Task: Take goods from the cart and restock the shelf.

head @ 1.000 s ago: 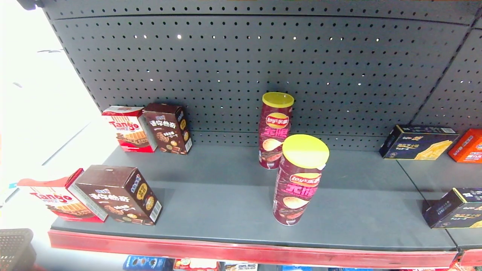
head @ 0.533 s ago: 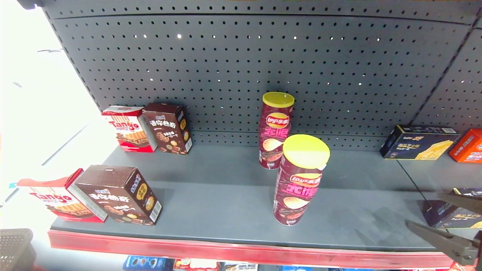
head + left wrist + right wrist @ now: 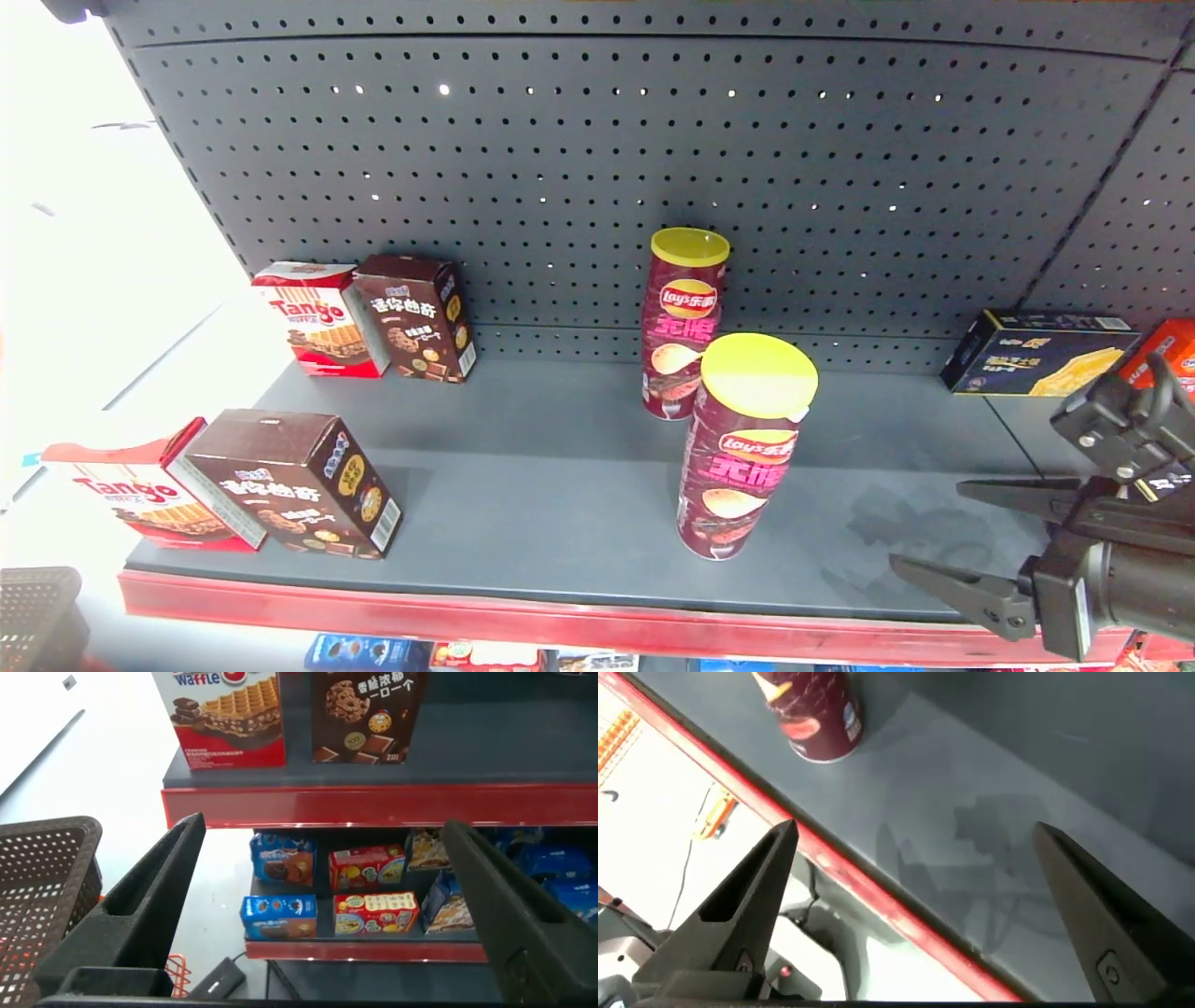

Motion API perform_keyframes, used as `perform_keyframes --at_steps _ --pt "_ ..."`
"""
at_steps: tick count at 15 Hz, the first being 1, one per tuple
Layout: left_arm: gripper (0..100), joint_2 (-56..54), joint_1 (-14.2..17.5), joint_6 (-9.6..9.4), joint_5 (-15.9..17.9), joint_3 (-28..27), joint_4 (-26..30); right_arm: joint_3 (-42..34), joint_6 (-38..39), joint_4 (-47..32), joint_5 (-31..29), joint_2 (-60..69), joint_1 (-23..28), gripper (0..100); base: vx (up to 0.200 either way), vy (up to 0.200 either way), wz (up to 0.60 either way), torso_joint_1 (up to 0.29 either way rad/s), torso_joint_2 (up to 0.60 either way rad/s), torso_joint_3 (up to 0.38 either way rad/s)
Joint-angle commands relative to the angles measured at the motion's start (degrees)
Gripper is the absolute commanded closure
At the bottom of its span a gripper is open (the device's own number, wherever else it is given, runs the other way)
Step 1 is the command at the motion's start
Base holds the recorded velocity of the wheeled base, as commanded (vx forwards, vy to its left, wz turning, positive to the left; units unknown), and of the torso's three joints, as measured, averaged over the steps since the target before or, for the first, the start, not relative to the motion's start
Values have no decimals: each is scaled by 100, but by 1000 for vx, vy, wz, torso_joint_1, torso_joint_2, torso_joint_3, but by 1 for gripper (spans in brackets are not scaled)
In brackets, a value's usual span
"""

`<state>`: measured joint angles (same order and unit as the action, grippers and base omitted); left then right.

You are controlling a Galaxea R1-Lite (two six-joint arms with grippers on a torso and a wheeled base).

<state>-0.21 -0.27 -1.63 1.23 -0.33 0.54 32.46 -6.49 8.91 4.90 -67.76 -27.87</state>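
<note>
Fingers (image 3: pixel 962 583) of right gripper (image 3: pixel 926 525) spread wide, empty; shelf (image 3: pixel 560 504) edge beneath, chip can (image 3: pixel 738 448) beyond tips; left gripper (image 3: pixel 322 826) likewise

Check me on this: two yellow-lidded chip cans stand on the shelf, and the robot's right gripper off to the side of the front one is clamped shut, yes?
Not quite. The right gripper is open, jaws spread with nothing between them, as the head view shows. The front can and rear can do stand on the shelf.
</note>
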Motion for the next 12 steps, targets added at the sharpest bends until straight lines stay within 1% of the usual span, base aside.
perform_keyframes --at_steps 1,3,4,7,12 --pt "0 21 0 5 0 -2 -1 322 -11 -3 -7 -616 -52 0 0 0 0 0 0 0" --pt "0 21 0 14 -9 -2 -1 551 -11 -3 -7 -862 -87 0 0 0 0 0 0 0" --pt "0 21 0 32 -9 -2 -1 761 -11 5 -24 -1064 -254 0 0 0 0 0 0 0" --pt "0 21 0 32 -9 -2 -1 902 -11 5 -15 -1346 -509 0 0 0 0 0 0 0" --pt "0 21 0 40 -9 -2 -1 1104 -11 181 -24 -1732 -509 0 0 0 0 0 0 0"
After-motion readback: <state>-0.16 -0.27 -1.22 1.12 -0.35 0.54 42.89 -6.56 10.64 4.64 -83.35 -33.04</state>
